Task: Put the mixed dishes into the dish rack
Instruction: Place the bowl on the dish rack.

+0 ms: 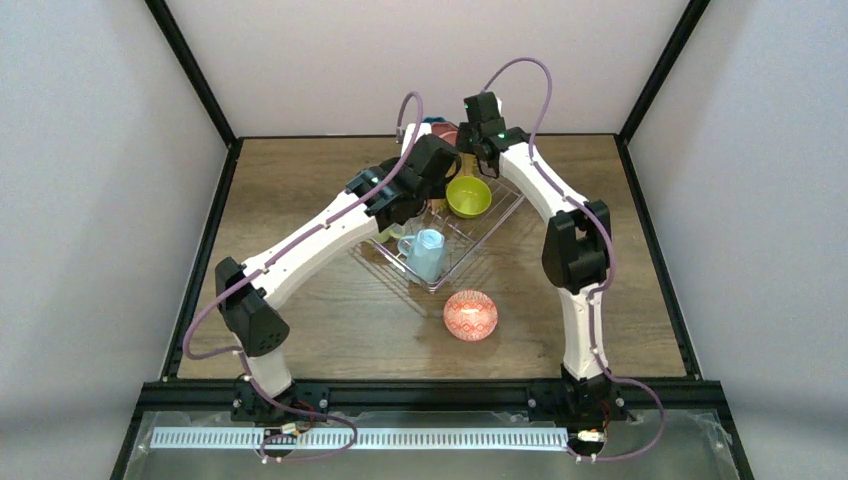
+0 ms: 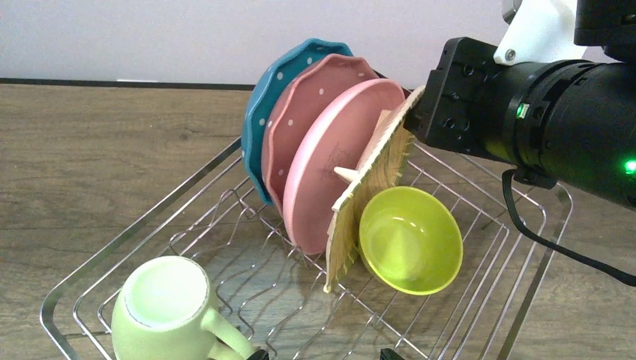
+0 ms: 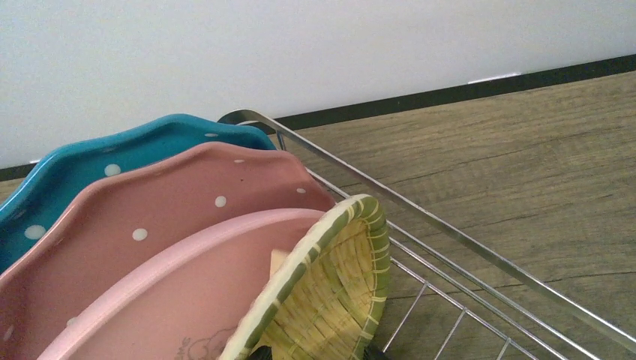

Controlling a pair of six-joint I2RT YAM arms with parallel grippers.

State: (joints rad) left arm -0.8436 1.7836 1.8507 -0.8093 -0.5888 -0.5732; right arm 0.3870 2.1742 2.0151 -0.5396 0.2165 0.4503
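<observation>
woven plate (image 2: 369, 187) on edge, tilted, beside pink plate (image 2: 321, 180)

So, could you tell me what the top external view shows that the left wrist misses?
Only top external: the red-patterned round bowl on the table, and the light blue mug. Only left wrist: a clear look at the woven tan plate, leaning in the silvery wire dish rack. Both: that rack and the lime green bowl.
</observation>
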